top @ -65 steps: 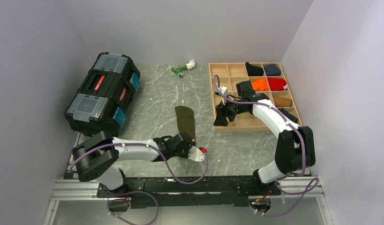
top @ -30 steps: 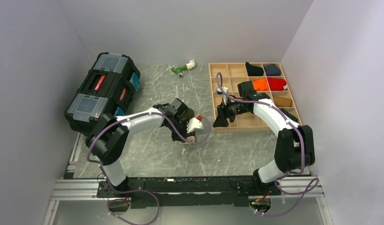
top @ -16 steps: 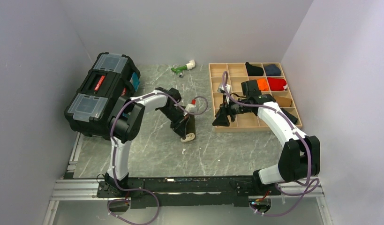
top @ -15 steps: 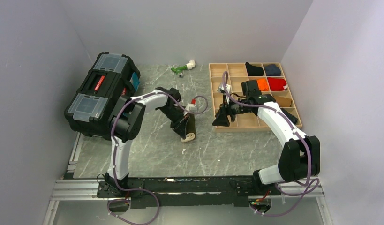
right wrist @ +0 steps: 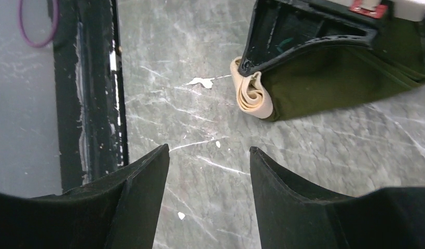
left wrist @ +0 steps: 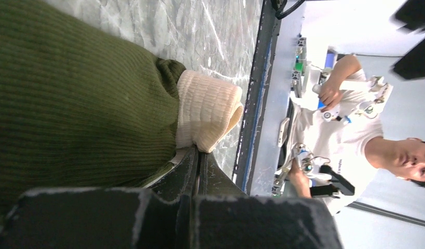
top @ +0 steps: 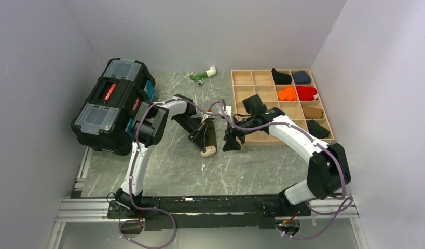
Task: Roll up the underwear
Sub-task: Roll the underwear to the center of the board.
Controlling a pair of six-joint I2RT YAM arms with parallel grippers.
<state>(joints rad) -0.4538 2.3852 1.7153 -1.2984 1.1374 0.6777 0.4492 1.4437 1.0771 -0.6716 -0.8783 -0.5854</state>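
Note:
The underwear (top: 212,136) lies mid-table as a dark olive bundle, its cream waistband (top: 209,151) coiled at the near end. My left gripper (top: 204,147) lies along its top, shut, with the tips pinched at the waistband edge. In the left wrist view the olive cloth (left wrist: 70,98) fills the left, and the cream waistband (left wrist: 207,106) meets the left gripper (left wrist: 198,152). My right gripper (top: 230,145) hovers open just right of the bundle. In the right wrist view the right gripper (right wrist: 209,150) is over bare table, with the underwear (right wrist: 329,83) beyond its tips.
A wooden tray (top: 234,88) at the back right holds rolled cloths: black (top: 281,77), navy (top: 302,77), orange (top: 287,94), red (top: 306,92), brown (top: 313,112). A black toolbox (top: 114,104) stands at the left. A green and white part (top: 202,75) lies at the back.
My right arm has shifted slightly left from the tray's edge towards the underwear. The left arm has stretched out further, its gripper staying on the bundle, which has hardly moved.

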